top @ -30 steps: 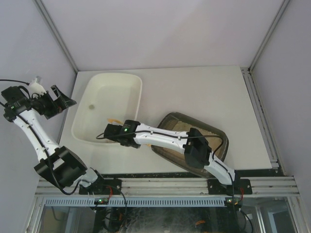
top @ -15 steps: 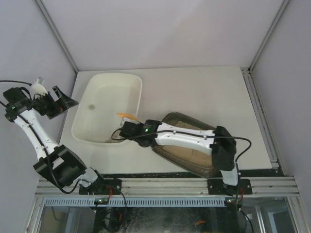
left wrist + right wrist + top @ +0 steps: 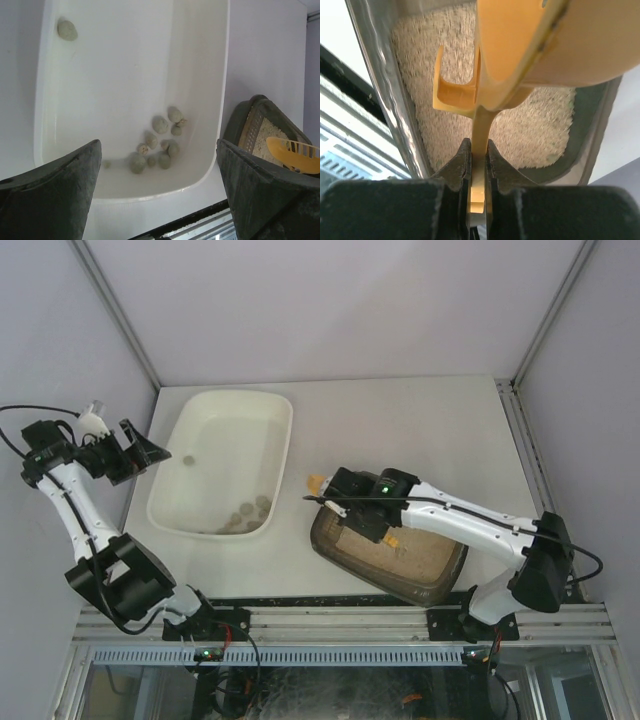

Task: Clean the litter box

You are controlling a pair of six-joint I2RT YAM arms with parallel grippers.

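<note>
Standing on the left half of the table (image 3: 420,430), a cream-white tub (image 3: 225,435) holds a cluster of grey-green clumps (image 3: 248,514) at its near end. One lone clump (image 3: 189,460) lies by its left wall. The litter box (image 3: 322,543) sits just right of the tub, set askew near the table's front edge, with beige litter (image 3: 425,558) spread inside.

The right arm reaches from its base at the near right corner, leftward across the box, with its wrist above the box's far-left corner. The right gripper (image 3: 478,167) is clamped on the handle of a yellow slotted scoop (image 3: 520,45), which hangs over the litter.

The left arm stands raised beyond the table's left edge. The left gripper (image 3: 157,145) is aimed at the tub, fingers wide apart, holding nothing.
</note>
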